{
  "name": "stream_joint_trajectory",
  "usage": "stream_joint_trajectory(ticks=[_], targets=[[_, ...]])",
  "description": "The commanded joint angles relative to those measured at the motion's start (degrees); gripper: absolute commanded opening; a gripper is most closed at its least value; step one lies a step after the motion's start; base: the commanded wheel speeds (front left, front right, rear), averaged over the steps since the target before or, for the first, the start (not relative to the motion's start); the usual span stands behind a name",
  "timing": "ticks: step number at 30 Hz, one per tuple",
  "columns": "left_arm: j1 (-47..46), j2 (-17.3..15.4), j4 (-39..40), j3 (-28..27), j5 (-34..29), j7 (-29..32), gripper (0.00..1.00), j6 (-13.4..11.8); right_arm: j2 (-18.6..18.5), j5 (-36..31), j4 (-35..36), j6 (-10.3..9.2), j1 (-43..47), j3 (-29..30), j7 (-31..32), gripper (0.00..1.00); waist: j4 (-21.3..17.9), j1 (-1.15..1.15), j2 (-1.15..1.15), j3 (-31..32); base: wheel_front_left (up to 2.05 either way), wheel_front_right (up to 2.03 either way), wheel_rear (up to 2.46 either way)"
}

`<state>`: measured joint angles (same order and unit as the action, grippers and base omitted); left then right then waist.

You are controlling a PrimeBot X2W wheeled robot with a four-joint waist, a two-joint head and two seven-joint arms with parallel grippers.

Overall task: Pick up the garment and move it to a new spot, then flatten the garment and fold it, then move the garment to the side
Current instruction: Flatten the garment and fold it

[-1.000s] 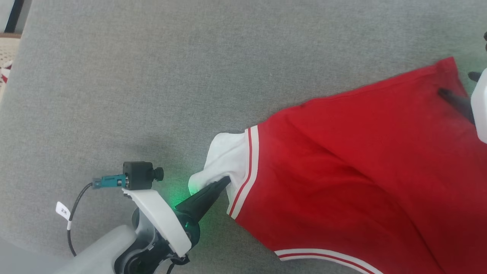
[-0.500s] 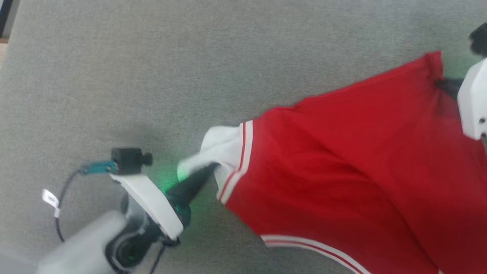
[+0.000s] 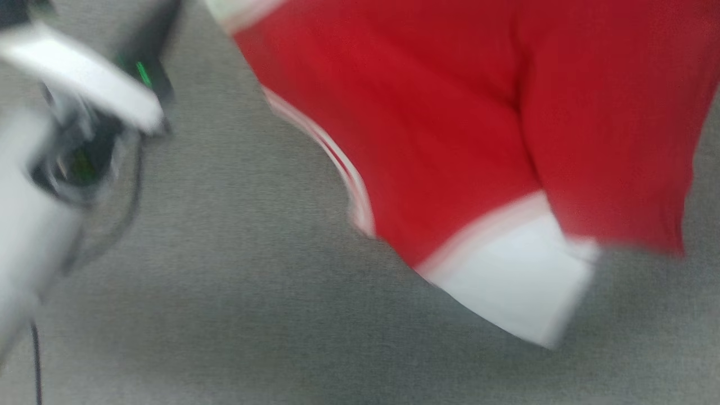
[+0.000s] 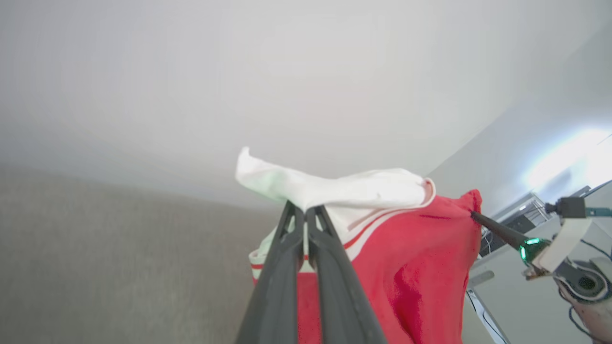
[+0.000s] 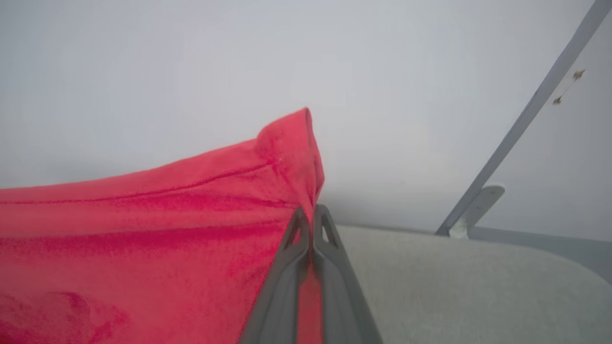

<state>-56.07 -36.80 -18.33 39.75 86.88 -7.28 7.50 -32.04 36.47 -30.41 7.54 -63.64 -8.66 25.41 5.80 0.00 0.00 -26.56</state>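
Up and to the right of the right gripper (image 5: 313,210), a slanted grey metal bar (image 5: 526,114) crosses a pale wall (image 5: 191,57) (two small dark marks beside it). A pale bracket (image 5: 475,200) sits at its foot, by the grey cloth surface (image 5: 478,286).

The left pincer (image 4: 304,211), two long dark fingers, is pressed tight together, its tips nipping the white sleeve of the soft red short-sleeved shirt (image 4: 420,277). In the heavily blurred head view the left arm's pale forearm (image 3: 22,225) runs up the left edge to a white wrist shell (image 3: 84,79), with a green light (image 3: 143,73) glowing at the base of the fingers. The right pincer (image 5: 313,212) is likewise clamped closed, its tips gripping a red corner of the shirt. In the left wrist view it reaches in from the right, slim and slanting upward, with a small black wrist camera (image 4: 569,208) behind it. The two pincers are well apart.
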Motion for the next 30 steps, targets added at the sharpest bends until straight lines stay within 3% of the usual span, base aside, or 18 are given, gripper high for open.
stream_joint_trajectory(ticks=[1, 6, 15, 22, 30], targets=[[-5.2, 0.9, -2.4, -1.9, 1.1, 0.2, 0.0, -0.1, 1.1, -2.2, -2.4, -0.12, -4.1, 2.5, -2.5, 0.0, -1.6, 0.0, 0.0, -1.7, 0.0, 0.0, 0.0], [-21.3, 2.6, -11.8, -5.2, -2.1, -1.9, 0.0, -0.1, 5.6, -9.2, -8.9, -0.19, -15.8, 9.2, -11.6, 0.0, -3.5, 0.0, 0.0, -2.9, 0.0, 0.0, 0.0], [-33.7, 4.8, -17.6, -7.0, -2.3, -3.6, 0.0, -0.1, 8.1, -15.0, -18.1, -0.2, -23.5, 12.9, -18.1, 0.0, -4.9, 0.0, 0.0, -1.3, 0.0, 0.0, 0.0], [-20.0, 4.9, -13.5, -3.3, 1.2, -2.2, 0.0, -0.1, 8.3, -12.0, -20.5, -0.24, -14.4, 8.3, -17.9, 0.0, -4.5, 0.0, 0.0, -0.2, 0.0, 0.0, 0.0], [6.1, 5.5, -3.0, -4.4, 5.7, -6.9, 0.0, -0.1, 4.8, -1.2, -11.9, -0.13, 7.4, 2.3, -14.5, 0.0, -3.6, 0.0, 0.0, 1.5, 0.0, 0.0, 0.0]])
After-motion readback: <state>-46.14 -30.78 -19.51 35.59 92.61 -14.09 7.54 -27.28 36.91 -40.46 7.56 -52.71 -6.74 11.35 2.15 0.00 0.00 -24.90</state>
